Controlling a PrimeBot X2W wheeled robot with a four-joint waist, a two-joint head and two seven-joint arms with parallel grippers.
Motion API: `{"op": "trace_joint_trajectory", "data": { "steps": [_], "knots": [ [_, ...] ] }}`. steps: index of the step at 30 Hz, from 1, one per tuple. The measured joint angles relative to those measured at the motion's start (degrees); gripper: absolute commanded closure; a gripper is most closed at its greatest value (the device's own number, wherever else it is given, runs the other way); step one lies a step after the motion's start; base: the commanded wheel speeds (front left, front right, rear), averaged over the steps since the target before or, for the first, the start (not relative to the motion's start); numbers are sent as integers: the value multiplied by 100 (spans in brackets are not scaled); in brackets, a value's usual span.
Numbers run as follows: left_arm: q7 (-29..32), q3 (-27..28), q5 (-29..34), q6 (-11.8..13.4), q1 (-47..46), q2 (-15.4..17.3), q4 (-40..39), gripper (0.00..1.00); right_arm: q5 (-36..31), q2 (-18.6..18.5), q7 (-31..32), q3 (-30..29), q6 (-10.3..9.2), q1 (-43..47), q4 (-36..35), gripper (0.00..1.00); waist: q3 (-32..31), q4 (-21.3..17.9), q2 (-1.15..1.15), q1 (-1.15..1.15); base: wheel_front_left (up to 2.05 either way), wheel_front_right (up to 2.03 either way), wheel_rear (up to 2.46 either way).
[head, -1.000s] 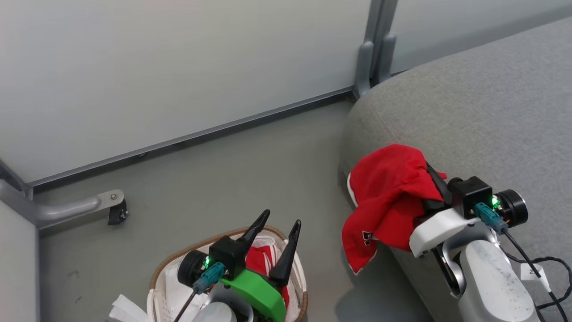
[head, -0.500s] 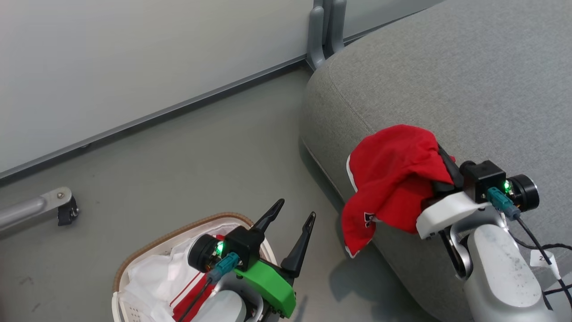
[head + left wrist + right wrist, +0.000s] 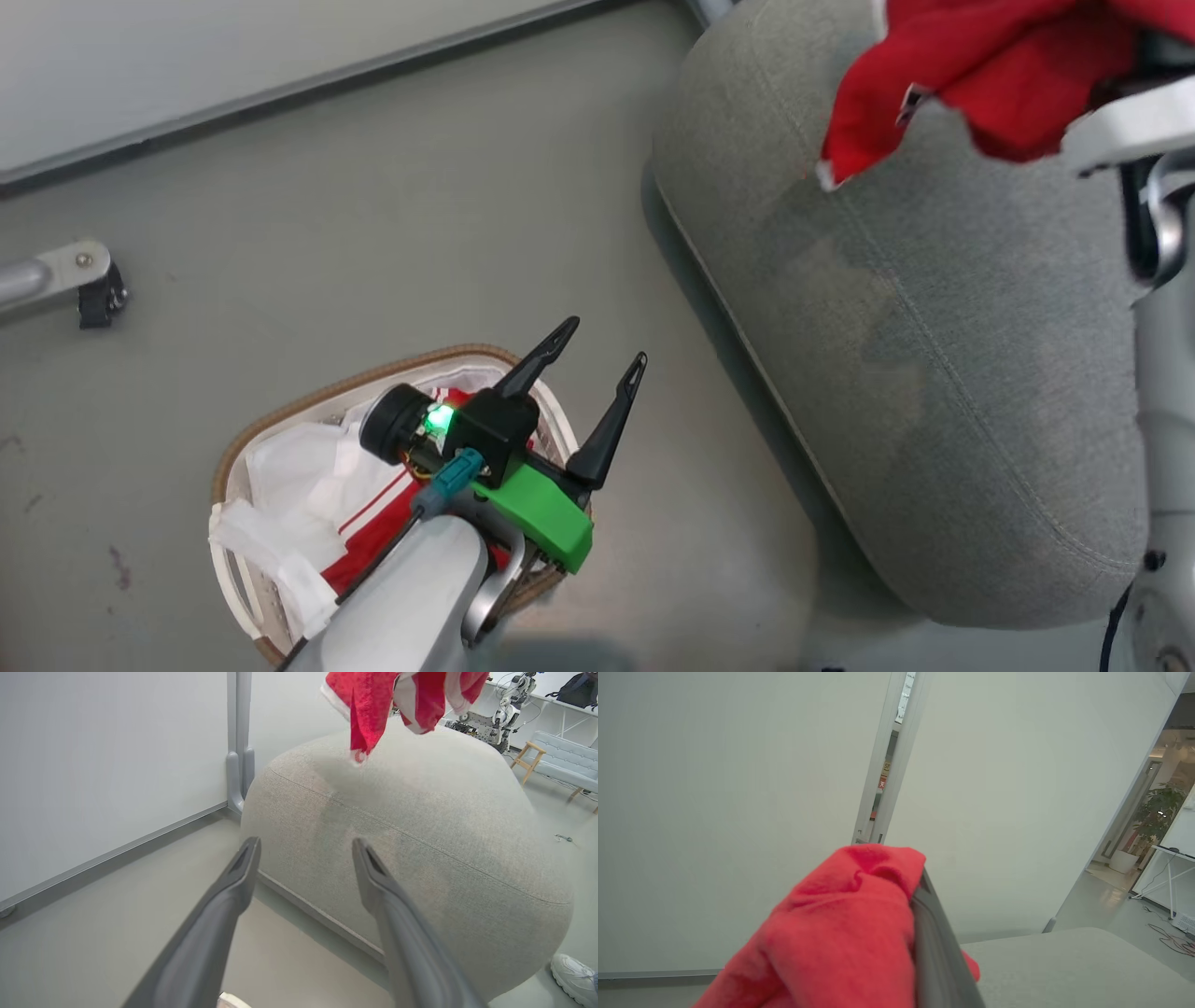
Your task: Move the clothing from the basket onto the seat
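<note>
The smooth grey floor (image 3: 373,233) runs from the pale wall panel (image 3: 187,56) to the large grey woven-fabric seat (image 3: 934,373), a rounded cushion with stitched seams. The small oval white perforated plastic basket (image 3: 308,403), rimmed in brown weave, stands on the floor near the seat's rounded front edge, apart from it.

A soft bright red garment (image 3: 980,75) with white trim hangs over the seat's far corner, the one by the wall panel. The right fingers (image 3: 931,933) are closed on it, and the cloth bunches around them. Whether its lowest tip touches the cushion cannot be told.

More red-and-white striped clothing (image 3: 369,541) lies in the basket, beside the crumpled white liner sheet (image 3: 299,471), which spills over the basket's rim on the side away from the seat.

The left fingers (image 3: 611,420), long and dark on a green mount, stand spread wide with nothing between them. They are above the basket's seat-side rim, tips pointing toward the seat.

A person's white shoe (image 3: 572,975) rests on the floor by the seat's other end.
</note>
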Motion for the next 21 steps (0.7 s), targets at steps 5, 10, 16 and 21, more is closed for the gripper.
{"op": "trace_joint_trajectory", "data": {
  "steps": [5, 10, 16, 21],
  "knots": [
    [0, -21, 164, 0, -316, 136, -130, 0, -153, -581, 0, -482, 0, -1094, 370, 100, 601, 187, 0, 0, 0, 0, 0],
    [0, 41, 278, 0, -555, 200, -313, 0, -283, -1090, 1, -843, 0, -1796, 880, 100, 1128, 343, 0, 1, 0, 0, 0],
    [0, 36, 482, 0, -822, 298, -438, 0, -500, -1521, 1, -1209, 0, -2002, 1528, 100, 1762, 506, 0, 1, 0, 0, 0],
    [0, 11, 541, 0, -857, 311, -430, 0, -547, -1472, 0, -1394, 1, -1703, 1900, 100, 2183, 582, 0, 1, 0, 0, 0]
  ]
}}
